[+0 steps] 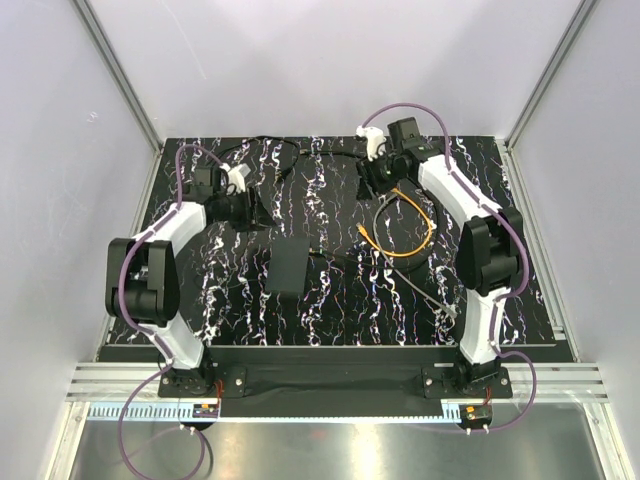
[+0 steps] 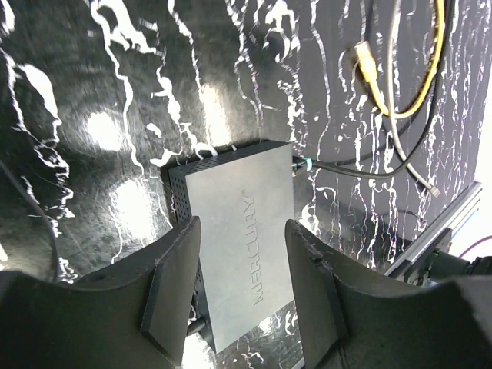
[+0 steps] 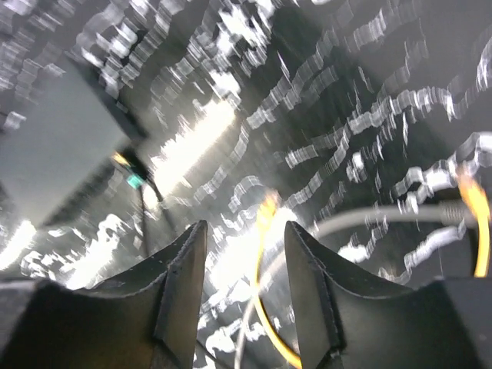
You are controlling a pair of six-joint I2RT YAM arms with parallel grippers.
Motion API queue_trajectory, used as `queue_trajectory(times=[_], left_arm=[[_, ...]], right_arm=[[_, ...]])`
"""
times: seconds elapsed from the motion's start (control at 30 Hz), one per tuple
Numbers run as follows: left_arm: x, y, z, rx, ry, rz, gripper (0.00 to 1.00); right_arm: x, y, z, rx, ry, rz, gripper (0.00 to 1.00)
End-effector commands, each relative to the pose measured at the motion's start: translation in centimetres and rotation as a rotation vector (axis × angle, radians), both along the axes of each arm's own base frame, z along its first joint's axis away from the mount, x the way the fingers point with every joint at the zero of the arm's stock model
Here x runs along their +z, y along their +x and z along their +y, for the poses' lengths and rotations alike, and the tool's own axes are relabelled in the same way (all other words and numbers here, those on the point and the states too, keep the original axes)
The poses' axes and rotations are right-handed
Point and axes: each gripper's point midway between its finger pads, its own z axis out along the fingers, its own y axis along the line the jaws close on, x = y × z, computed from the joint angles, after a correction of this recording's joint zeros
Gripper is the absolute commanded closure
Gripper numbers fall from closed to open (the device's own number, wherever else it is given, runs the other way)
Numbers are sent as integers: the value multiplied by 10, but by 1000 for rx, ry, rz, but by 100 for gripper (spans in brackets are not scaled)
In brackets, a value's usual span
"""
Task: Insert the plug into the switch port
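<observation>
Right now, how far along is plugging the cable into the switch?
Done, apparently: the green-tipped plug sits in the switch edge, its black cable trailing away. In hand: nothing; left tool and right tool are both open and empty. Left: only confirming the plug is fully seated, which these views cannot settle.

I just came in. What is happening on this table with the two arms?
Both arms hold nothing. The left gripper, open, hovers above the flat black switch box. A green-collared plug on a black cable sits at the box's edge, apparently plugged in. The right gripper, open too, hangs nearby over a loose yellow cable.
</observation>
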Motion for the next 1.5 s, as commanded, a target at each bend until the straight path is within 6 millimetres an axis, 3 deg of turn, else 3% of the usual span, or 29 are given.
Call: queue_trajectory(times=[0.0, 0.1, 0.13, 0.17, 0.27, 0.5, 0.77, 0.87, 0.9, 1.03, 1.17, 1.3, 1.47], left_arm=[[38, 8, -1, -57, -1, -138, 47], [53, 13, -2, -46, -6, -191, 47], [58, 16, -2, -42, -10, -211, 46], [60, 16, -2, -39, -14, -218, 46], [69, 15, -3, -28, -29, -239, 46], [72, 10, -4, -9, -51, -248, 45], [65, 10, 0, 18, -63, -225, 44], [65, 11, 3, 40, -76, -210, 44], [67, 11, 4, 47, -81, -206, 44], [74, 11, 6, 55, -88, -207, 44], [80, 10, 5, 61, -107, -206, 43], [85, 8, 2, 67, -131, -200, 43], [90, 6, 1, 68, -137, -206, 43]], right_arm=[[-26, -8, -31, -48, -146, 67, 50], [-45, 8, -55, -205, -171, 146, 50], [-43, 16, -60, -247, -170, 148, 50], [-56, 19, -63, -281, -175, 184, 50], [-69, 32, -68, -393, -146, 242, 49], [-86, 66, -72, -588, -66, 285, 49], [-113, 77, -59, -617, 11, 364, 51], [-127, 73, -55, -621, 19, 423, 59], [-128, 72, -55, -628, 27, 441, 66], [-119, 54, -46, -589, 94, 526, 82], [-77, 36, -32, -514, 197, 561, 100], [-51, 13, -19, -425, 282, 611, 100], [-27, 8, -22, -378, 293, 514, 100]])
